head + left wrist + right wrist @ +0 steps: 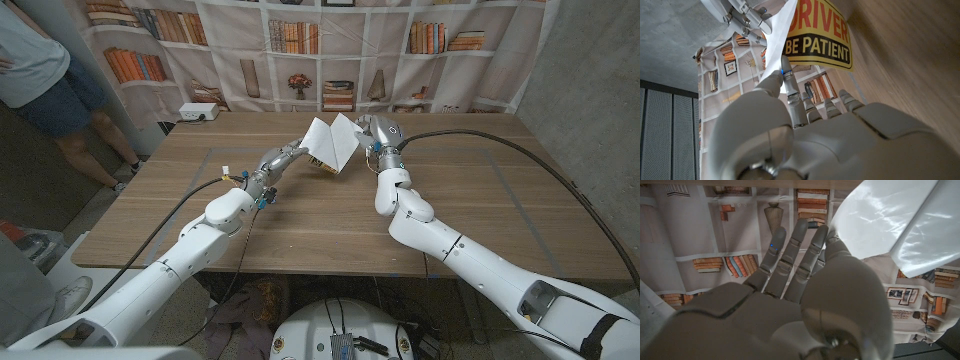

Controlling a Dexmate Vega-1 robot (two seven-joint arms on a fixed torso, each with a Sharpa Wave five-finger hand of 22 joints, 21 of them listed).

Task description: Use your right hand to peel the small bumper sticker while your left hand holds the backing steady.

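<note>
Above the table, the sticker hung between both hands. The left robot hand pinched its lower left edge; the right robot hand pinched the white sheet at upper right.

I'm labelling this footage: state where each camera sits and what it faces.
Head view: on the robot's head, looking down at the table; both arms, left hand, right hand, sticker sheet.
Left wrist view: behind the left hand, facing the sticker.
Right wrist view: behind the right hand, facing the sheet.
All share the sheet.
</note>
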